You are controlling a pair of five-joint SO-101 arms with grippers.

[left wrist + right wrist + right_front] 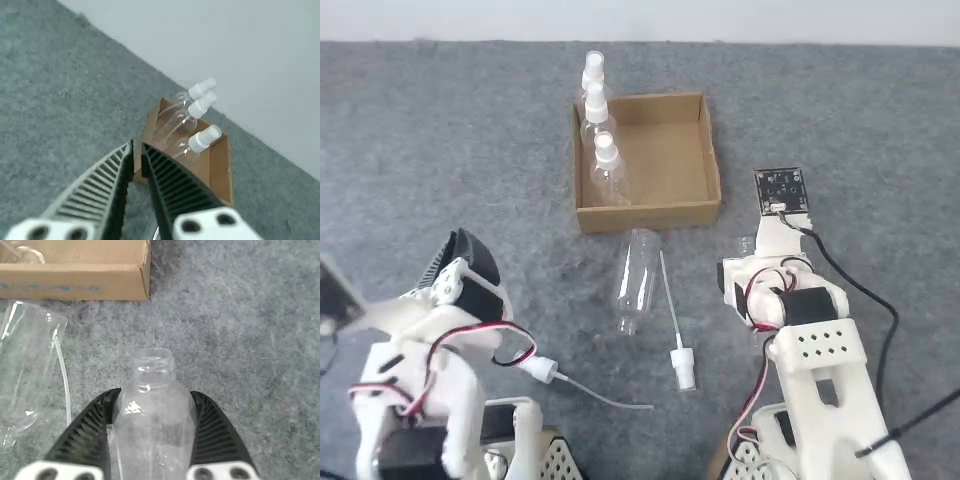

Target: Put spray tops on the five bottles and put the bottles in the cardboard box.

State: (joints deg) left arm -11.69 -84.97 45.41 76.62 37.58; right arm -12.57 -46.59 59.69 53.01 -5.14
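Three clear bottles with white spray tops [607,170] stand along one side of the cardboard box [650,215], and the left wrist view shows them [200,107] too. My right gripper [155,395] is shut on an open-necked clear bottle [152,415], held just above the carpet right of the box's front corner; its neck [747,245] points toward the box. Another uncapped bottle [638,280] lies on the carpet in front of the box. A spray top with a long tube [682,368] lies beside it. My left gripper [137,145] is raised, shut and holds nothing, aimed toward the box [220,165].
A second spray top [542,370] with a thin tube lies on the carpet beside the left arm's base. Grey carpet covers the table. The right half of the box floor is bare. A black cable [880,300] trails off the right arm.
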